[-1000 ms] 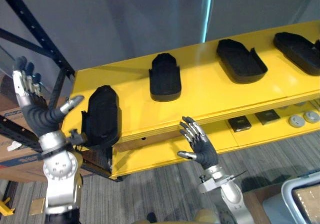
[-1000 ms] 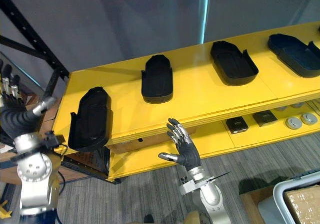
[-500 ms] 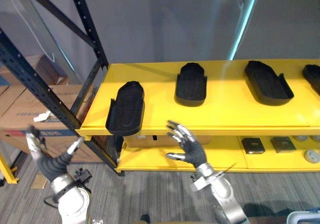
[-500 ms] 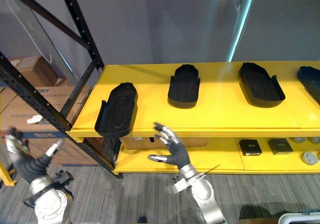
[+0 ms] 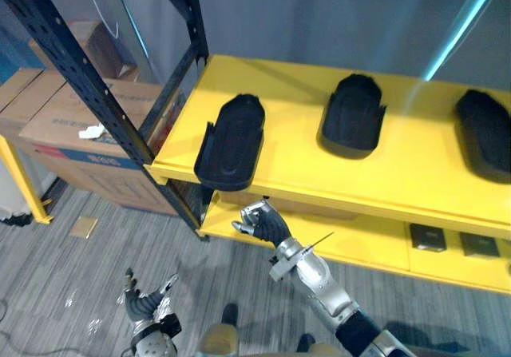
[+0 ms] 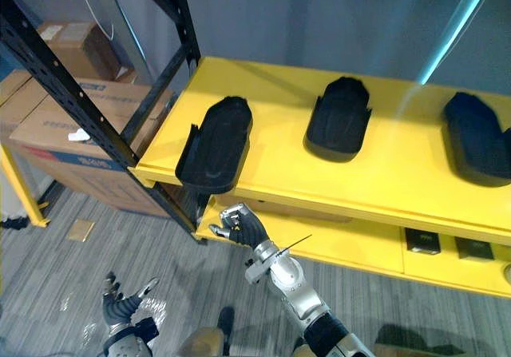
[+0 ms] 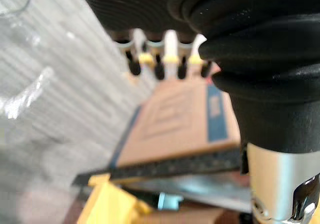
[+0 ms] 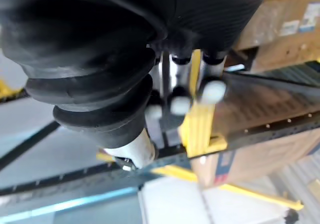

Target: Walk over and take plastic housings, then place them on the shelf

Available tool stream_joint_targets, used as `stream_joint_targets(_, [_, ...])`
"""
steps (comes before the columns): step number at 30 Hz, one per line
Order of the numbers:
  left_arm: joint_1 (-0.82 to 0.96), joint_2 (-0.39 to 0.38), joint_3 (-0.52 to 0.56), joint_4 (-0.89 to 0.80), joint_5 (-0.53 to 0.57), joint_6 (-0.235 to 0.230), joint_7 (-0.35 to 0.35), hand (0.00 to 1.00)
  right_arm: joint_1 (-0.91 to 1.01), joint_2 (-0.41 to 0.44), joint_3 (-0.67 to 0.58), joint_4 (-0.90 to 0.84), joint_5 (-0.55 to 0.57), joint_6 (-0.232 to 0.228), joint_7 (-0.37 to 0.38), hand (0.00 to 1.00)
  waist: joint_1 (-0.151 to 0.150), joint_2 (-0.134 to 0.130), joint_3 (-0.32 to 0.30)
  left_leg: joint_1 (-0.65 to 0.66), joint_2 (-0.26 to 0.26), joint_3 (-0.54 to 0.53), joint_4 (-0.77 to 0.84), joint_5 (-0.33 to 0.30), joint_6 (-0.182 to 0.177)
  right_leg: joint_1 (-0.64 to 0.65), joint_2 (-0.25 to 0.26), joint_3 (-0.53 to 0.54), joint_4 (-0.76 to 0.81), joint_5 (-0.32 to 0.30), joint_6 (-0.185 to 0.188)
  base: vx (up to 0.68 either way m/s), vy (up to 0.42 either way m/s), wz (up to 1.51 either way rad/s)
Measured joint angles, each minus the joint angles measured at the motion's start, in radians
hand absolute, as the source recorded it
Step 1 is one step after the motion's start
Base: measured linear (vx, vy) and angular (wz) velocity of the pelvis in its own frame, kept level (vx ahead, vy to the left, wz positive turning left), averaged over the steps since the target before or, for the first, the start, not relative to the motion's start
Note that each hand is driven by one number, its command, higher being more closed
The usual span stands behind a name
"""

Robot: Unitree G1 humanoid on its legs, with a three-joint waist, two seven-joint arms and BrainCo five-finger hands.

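Letting the left hand (image 5: pixel 148 301) hang at about hip height, fingers spread and slack, after holding it up beside the leftmost housing (image 5: pixel 231 141) a second ago. Keeping the right hand (image 5: pixel 259 223) just under the front edge of the yellow shelf (image 5: pixel 303 177), now curling its fingers loosely on nothing instead of spreading them. Looking down from a shifted head, too. Leaving the leftmost, the middle housing (image 5: pixel 351 121) and the right housing (image 5: pixel 483 133) resting on the top deck, the leftmost overhanging the lip and grasped by neither hand. Probably getting ready to reach up to the leftmost housing. Seeing a blue-and-white label on the cardboard box (image 5: pixel 80 125) beside the black rack upright (image 5: pixel 96 93), its print too small for reading.
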Motion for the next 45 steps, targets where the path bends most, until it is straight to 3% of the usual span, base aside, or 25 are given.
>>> stream_joint_targets(4, [-0.005, 0.0, -0.085, 0.0, -0.045, 0.001, -0.071, 0.0, -0.095, 0.041, -0.072, 0.041, -0.037, 0.0, -0.083, 1.0, 0.004, 0.002, 0.047, -0.029, 0.001, -0.004, 0.013, 0.007, 0.0, -0.036, -0.004, 0.0, 0.035, -0.002, -0.003, -0.03, -0.002, 0.03])
stream_joint_targets(9, [-0.009, 0.0, -0.159, 0.0, -0.053, 0.002, -0.12, 0.0, -0.176, 0.059, -0.101, 0.045, -0.038, 0.0, -0.122, 1.0, 0.008, 0.02, 0.097, -0.034, -0.003, -0.004, 0.034, 0.007, 0.0, -0.044, -0.013, 0.001, 0.063, -0.013, -0.005, 0.0, 0.0, 0.0])
stream_joint_targets(14, [-0.01, 0.001, -0.182, 0.032, -0.056, 0.003, -0.115, 0.0, -0.191, 0.084, -0.088, 0.044, -0.039, 0.005, -0.122, 1.0, 0.013, 0.034, 0.117, -0.037, -0.002, -0.005, 0.036, 0.007, 0.0, -0.057, -0.017, 0.001, 0.09, -0.03, -0.005, 0.0, 0.0, 0.0])
stream_joint_targets(20, [-0.028, 0.006, -0.182, 0.061, -0.095, 0.004, -0.101, 0.0, -0.226, 0.116, -0.036, 0.03, -0.044, 0.042, -0.129, 1.0, 0.024, 0.037, 0.118, -0.043, 0.0, -0.006, 0.041, 0.006, -0.001, -0.067, -0.018, 0.0, 0.109, -0.042, -0.008, 0.0, -0.003, 0.01])
stream_joint_targets(23, [-0.028, 0.018, -0.183, 0.072, -0.116, 0.015, -0.094, 0.0, -0.249, 0.146, 0.001, 0.011, -0.079, 0.063, -0.159, 1.0, 0.025, 0.039, 0.119, -0.044, 0.0, -0.011, 0.051, 0.002, -0.006, -0.068, -0.02, -0.001, 0.128, -0.056, -0.008, 0.0, -0.022, 0.04])
stream_joint_targets(27, [-0.028, 0.02, -0.184, 0.072, -0.125, 0.03, -0.094, 0.0, -0.3, 0.166, 0.011, 0.011, -0.126, 0.126, -0.234, 1.0, 0.027, 0.052, 0.126, -0.046, 0.002, -0.013, 0.057, 0.0, -0.008, -0.082, -0.023, -0.002, 0.164, -0.078, -0.012, -0.01, -0.011, 0.02])
stream_joint_targets(34, [-0.027, 0.019, -0.209, 0.078, -0.121, 0.038, -0.088, 0.0, -0.298, 0.165, -0.031, 0.01, -0.12, 0.13, -0.253, 1.0, 0.025, 0.052, 0.127, -0.044, 0.007, -0.009, 0.058, -0.001, -0.009, -0.086, -0.022, 0.0, 0.176, -0.088, -0.016, 0.0, -0.001, -0.01])
stream_joint_targets(40, [-0.027, 0.019, -0.21, 0.104, -0.122, 0.032, -0.076, 0.0, -0.273, 0.165, -0.016, -0.102, -0.056, 0.129, -0.137, 1.0, 0.023, 0.042, 0.135, -0.045, 0.013, 0.014, 0.062, -0.007, -0.013, -0.099, -0.018, 0.024, 0.177, -0.087, -0.016, 0.01, -0.004, -0.11])
stream_joint_targets(45, [-0.028, 0.019, -0.2, 0.109, -0.122, 0.032, -0.076, 0.0, -0.258, 0.166, 0.119, -0.106, -0.035, 0.132, 0.043, 1.0, 0.025, 0.039, 0.138, -0.045, 0.012, 0.023, 0.076, -0.024, -0.011, -0.099, -0.02, 0.027, 0.176, -0.087, -0.015, 0.02, -0.001, -0.04])
